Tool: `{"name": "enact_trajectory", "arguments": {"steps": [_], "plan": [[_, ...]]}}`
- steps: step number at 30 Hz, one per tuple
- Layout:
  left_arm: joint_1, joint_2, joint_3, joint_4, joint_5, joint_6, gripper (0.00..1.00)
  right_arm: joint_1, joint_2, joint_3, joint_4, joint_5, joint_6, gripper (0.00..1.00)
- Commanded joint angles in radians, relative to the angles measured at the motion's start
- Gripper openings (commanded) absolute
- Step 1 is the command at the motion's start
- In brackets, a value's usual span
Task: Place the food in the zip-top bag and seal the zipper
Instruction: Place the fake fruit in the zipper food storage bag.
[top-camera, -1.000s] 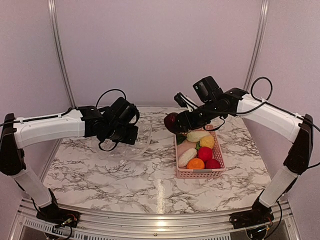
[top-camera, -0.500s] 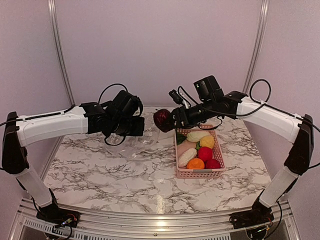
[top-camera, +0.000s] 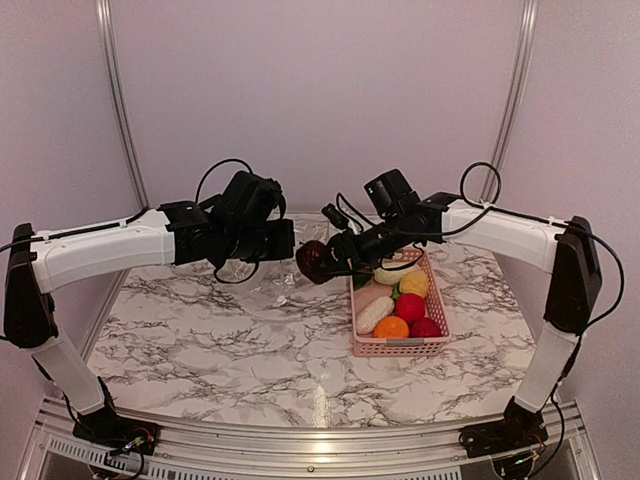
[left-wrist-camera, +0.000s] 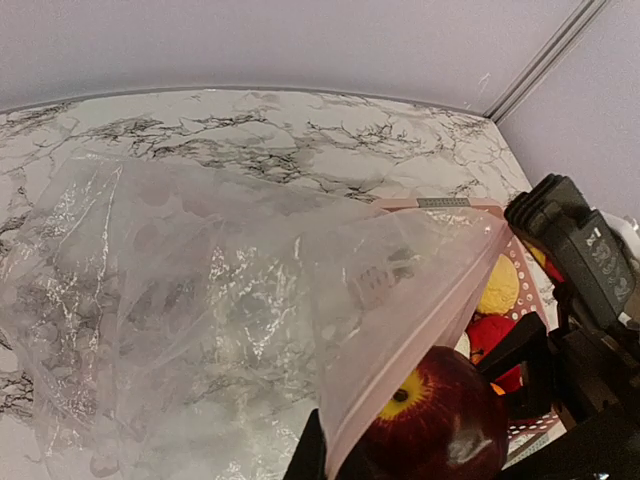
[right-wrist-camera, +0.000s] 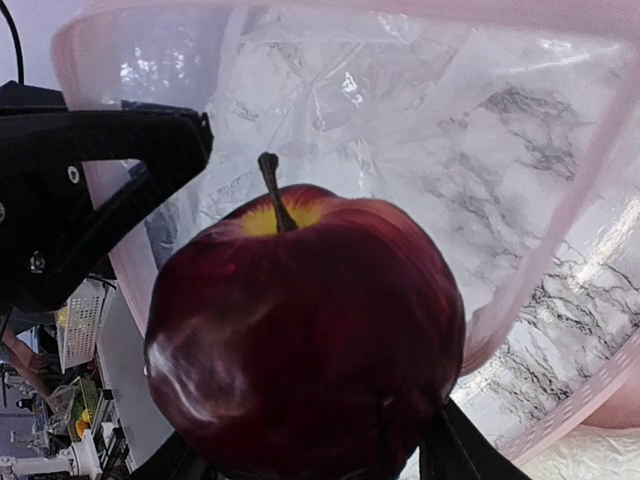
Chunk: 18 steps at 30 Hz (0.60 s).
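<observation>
My left gripper (top-camera: 283, 241) is shut on the mouth edge of the clear zip-top bag (top-camera: 275, 286) and holds it up, open toward the right. In the left wrist view the bag (left-wrist-camera: 200, 300) spreads over the table and the zipper (left-wrist-camera: 420, 320) runs along its mouth. My right gripper (top-camera: 320, 262) is shut on a dark red apple (top-camera: 312, 262) at the bag's mouth. The apple (right-wrist-camera: 300, 340) fills the right wrist view, stem toward the open bag (right-wrist-camera: 420, 130). More food lies in the pink basket (top-camera: 437, 317): a red ball (top-camera: 410, 306), an orange ball (top-camera: 391, 327), a yellow piece (top-camera: 414, 283).
The pink basket stands right of centre on the marble table (top-camera: 200, 340). The left arm's black gripper body (right-wrist-camera: 90, 190) is close to the left of the apple in the right wrist view. Purple walls close off the back.
My right gripper has carried the apple left and a little down, from above the basket to the bag's mouth. My left gripper has raised the bag and moved right toward it.
</observation>
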Motion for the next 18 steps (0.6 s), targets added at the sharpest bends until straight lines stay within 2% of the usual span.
{"name": "enact_trajectory", "arguments": {"steps": [1,9,14,18], "plan": [[0.004,-0.041,0.012,0.06,0.012,0.0,0.0,0.009,0.047,0.084,-0.057,0.004,0.007,0.43],[0.004,-0.014,0.009,0.063,0.098,0.005,0.0,0.011,0.141,0.247,-0.059,-0.031,0.077,0.43],[0.004,-0.01,0.012,0.06,0.107,0.014,0.0,0.011,0.223,0.329,-0.127,-0.042,0.103,0.47],[0.004,-0.016,0.01,0.054,0.096,0.016,0.0,0.009,0.248,0.359,-0.202,0.039,0.12,0.49]]}}
